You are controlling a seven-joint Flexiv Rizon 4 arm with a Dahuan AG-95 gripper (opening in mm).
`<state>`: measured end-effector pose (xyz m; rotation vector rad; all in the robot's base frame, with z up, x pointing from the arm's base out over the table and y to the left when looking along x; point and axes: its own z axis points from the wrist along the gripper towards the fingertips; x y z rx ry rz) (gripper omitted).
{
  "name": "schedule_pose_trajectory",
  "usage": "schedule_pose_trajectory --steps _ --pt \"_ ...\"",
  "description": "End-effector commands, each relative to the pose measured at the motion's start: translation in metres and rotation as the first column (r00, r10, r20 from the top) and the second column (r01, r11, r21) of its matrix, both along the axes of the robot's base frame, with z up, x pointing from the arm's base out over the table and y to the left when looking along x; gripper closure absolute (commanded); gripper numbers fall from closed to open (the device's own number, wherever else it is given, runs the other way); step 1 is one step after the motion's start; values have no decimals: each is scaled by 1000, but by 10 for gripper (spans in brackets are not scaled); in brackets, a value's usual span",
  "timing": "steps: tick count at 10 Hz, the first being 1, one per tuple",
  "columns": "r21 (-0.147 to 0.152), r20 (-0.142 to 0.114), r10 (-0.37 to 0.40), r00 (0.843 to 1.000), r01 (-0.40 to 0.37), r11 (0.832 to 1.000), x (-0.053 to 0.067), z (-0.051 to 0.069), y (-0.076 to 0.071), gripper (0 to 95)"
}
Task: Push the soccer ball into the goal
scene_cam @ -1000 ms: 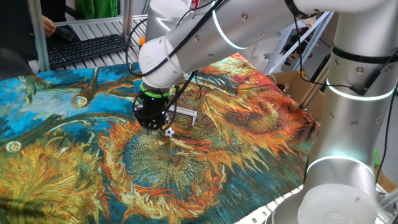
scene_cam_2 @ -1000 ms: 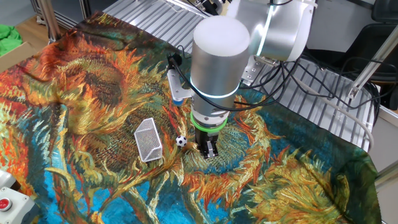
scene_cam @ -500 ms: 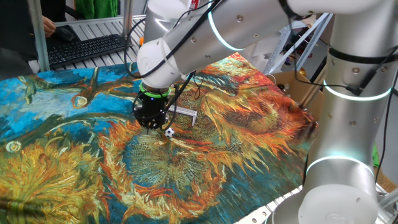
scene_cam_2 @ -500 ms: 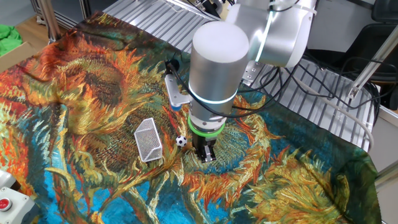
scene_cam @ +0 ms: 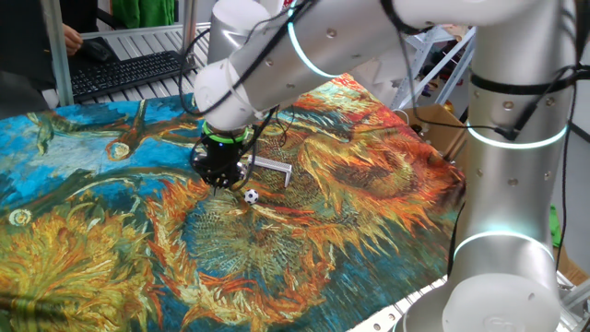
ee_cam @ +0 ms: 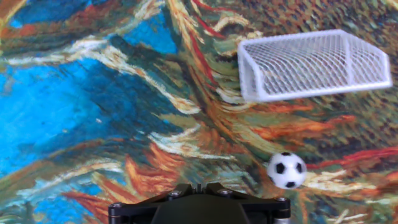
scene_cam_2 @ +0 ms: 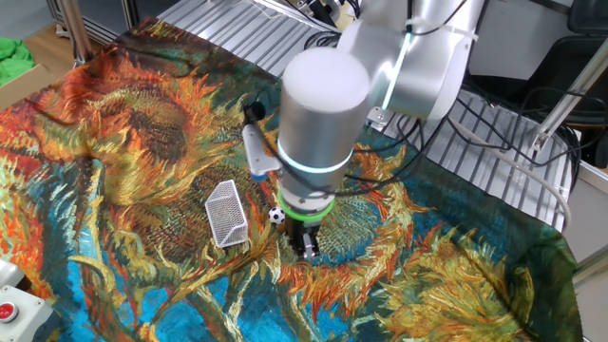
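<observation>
The soccer ball [scene_cam: 251, 195] is a tiny white ball with black patches lying on the painted cloth. It also shows in the other fixed view [scene_cam_2: 275, 216] and in the hand view [ee_cam: 286, 170]. The goal [scene_cam: 273, 169] is a small white netted frame just beyond the ball; it also shows in the other fixed view [scene_cam_2: 226, 213] and in the hand view [ee_cam: 314, 65]. My gripper [scene_cam: 221, 182] [scene_cam_2: 309, 249] hangs close over the cloth beside the ball, a little apart from it, with the ball between it and the goal. Its fingers are together and hold nothing.
A sunflower-patterned cloth [scene_cam: 111, 240] covers the table. A keyboard [scene_cam: 129, 72] lies at the far back. A metal slatted surface [scene_cam_2: 494, 152] and cables run along the table's edge. A red button [scene_cam_2: 6, 310] sits at one corner.
My gripper has shifted a short way sideways, away from the ball, staying low over the cloth. The ball and the goal have not moved.
</observation>
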<state>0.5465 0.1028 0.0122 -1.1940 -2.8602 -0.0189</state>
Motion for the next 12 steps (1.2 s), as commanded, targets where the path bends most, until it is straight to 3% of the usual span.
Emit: schedule_pose_trajectory --steps 1,3,5,12 --pt "21 5 2 1000 -2 1000 -1 2 -1 950" --pt "26 1 4 1000 -4 1000 -1 2 -1 950" --pt "1 -28 -32 999 32 999 -1 2 -1 950" --pt "-12 -60 -110 992 109 994 -1 2 -1 950"
